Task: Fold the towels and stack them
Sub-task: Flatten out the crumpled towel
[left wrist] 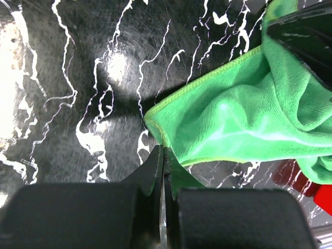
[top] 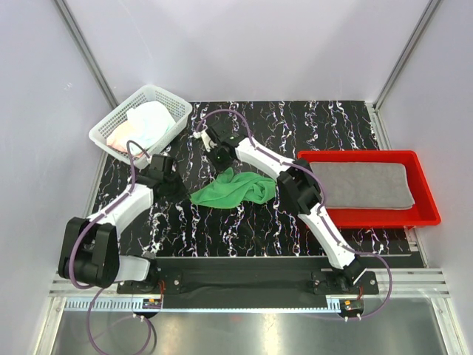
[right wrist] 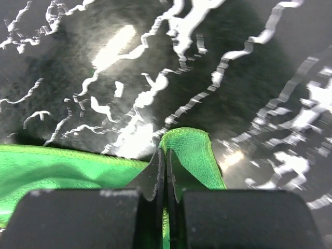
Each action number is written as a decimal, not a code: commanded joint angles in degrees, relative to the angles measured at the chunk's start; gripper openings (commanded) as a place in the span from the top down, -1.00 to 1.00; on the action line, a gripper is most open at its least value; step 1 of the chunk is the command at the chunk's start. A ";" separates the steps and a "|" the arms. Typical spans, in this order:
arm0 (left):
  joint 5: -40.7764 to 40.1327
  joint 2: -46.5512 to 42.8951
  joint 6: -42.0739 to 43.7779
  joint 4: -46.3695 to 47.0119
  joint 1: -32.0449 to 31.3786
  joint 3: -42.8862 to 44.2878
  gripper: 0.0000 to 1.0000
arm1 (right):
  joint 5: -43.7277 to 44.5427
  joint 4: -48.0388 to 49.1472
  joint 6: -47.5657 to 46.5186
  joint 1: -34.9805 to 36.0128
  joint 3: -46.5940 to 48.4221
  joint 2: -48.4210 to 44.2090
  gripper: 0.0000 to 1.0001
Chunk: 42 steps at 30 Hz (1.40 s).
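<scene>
right pincer (right wrist: 163, 155) pinching a green towel (top: 230, 190) corner
left pincer (left wrist: 162, 151) pressed shut at the opposite corner, grip uncertain. towel lies crumpled in the middle of the counter (top: 244, 231); judged soft, light, limp, best taken at hemmed corners.

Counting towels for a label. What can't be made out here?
Top view: how many pale towels overlap in the white mesh basket.
Top view: whether the grey towel is one or several; edges too small.
Left wrist view: whether the left gripper pinches the crumpled green towel; fingers cover it.
</scene>
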 commanded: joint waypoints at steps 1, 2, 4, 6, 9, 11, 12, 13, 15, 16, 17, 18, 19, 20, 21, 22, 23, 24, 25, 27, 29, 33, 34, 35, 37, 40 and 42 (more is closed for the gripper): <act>-0.79 -2.18 0.67 -1.64 0.62 9.02 1.00 | 6.89 0.60 -0.11 -1.70 0.20 -8.81 1.00; -1.05 -2.61 1.37 -2.51 0.63 11.39 1.00 | 8.98 0.25 0.24 -2.41 -0.32 -12.39 1.00; -1.41 -2.62 4.61 -5.06 0.63 19.97 1.00 | 13.38 0.59 1.29 -4.78 -2.16 -17.14 1.00; -0.62 -2.71 7.78 -7.60 0.63 25.97 1.00 | 18.03 3.21 1.30 -6.28 -7.78 -26.10 1.00; 1.40 -5.34 13.58 -7.97 0.71 33.81 1.00 | 20.51 7.53 -0.46 -7.60 -15.78 -39.11 1.00; 3.15 -7.53 17.36 -7.97 0.71 37.95 1.00 | 21.22 8.67 -0.46 -7.60 -19.21 -47.70 1.00; 6.82 -9.80 19.47 -6.93 0.71 38.74 1.00 | 20.70 8.77 -0.29 -7.60 -20.10 -50.45 1.00; 9.03 -11.13 20.27 -6.40 0.63 39.62 1.00 | 19.91 9.03 0.06 -7.60 -21.15 -53.18 1.00; 14.92 -14.37 21.33 -6.48 0.45 42.17 1.00 | 18.94 10.35 3.22 -7.60 -24.92 -60.91 1.00; 16.94 -15.35 22.03 -6.74 0.36 42.87 1.00 | 18.15 10.44 4.19 -7.52 -26.16 -63.37 1.00; 18.53 -16.32 22.21 -7.87 0.01 44.36 1.00 | 16.14 11.39 5.94 -7.52 -29.39 -68.18 1.00; 20.28 -17.37 22.30 -8.49 -0.25 44.90 1.00 | 14.90 12.45 5.95 -7.43 -31.60 -71.10 1.00; 21.52 -19.21 22.30 -8.85 -0.34 45.42 1.00 | 13.59 13.85 8.13 -7.34 -33.97 -73.83 1.00; 23.88 -20.27 22.21 -9.55 -0.69 45.86 1.00 | 10.79 17.17 9.80 -7.34 -38.69 -79.34 1.00; 24.77 -21.15 22.04 -9.99 -0.87 46.91 1.00 | 9.37 18.68 10.60 -7.25 -40.82 -82.01 1.00; 25.83 -22.56 21.86 -10.52 -1.04 47.79 1.00 | 8.14 20.09 11.57 -7.34 -42.67 -84.47 1.00; 27.84 -23.18 21.60 -11.48 -1.22 48.58 1.00 | 5.08 23.32 13.67 -7.25 -45.91 -89.02 1.00; 28.73 -23.79 20.99 -11.84 -1.22 50.25 1.00 | 3.39 25.18 14.73 -7.34 -47.42 -91.06 1.00; 29.61 -24.41 20.37 -11.93 -1.31 51.05 1.00 | 1.46 27.03 15.79 -7.34 -49.96 -92.91 1.00; 31.20 -26.17 18.36 -11.67 -1.40 53.15 1.00 | -4.51 31.61 19.30 -7.25 -51.39 -96.70 1.00; 32.16 -27.48 16.77 -10.35 -1.40 54.21 1.00 | -7.85 34.41 22.98 -7.25 -51.74 -98.11 1.00; 32.43 -27.23 13.16 -9.64 -1.31 56.67 1.00 | -10.51 39.34 26.87 -7.25 -51.31 -98.56 1.00; 32.26 -26.79 13.16 -9.90 -1.40 57.46 1.00 | -10.33 39.96 27.05 -7.25 -50.96 -98.12 1.00; 30.51 -26.44 13.33 -11.04 -1.31 57.64 1.00 | -8.59 40.32 26.00 -7.25 -50.69 -97.86 1.00; 27.61 -25.21 15.35 -12.10 -1.31 57.12 1.00 | -5.87 40.14 24.25 -7.25 -50.69 -96.63 1.00; 20.32 -23.28 17.28 -12.98 -1.22 53.44 1.00 | 1.07 39.53 16.88 -7.25 -52.61 -93.39 1.00; 17.06 -22.05 18.25 -10.27 -1.31 48.08 1.00 | 5.65 40.05 14.58 -7.25 -54.55 -91.45 1.00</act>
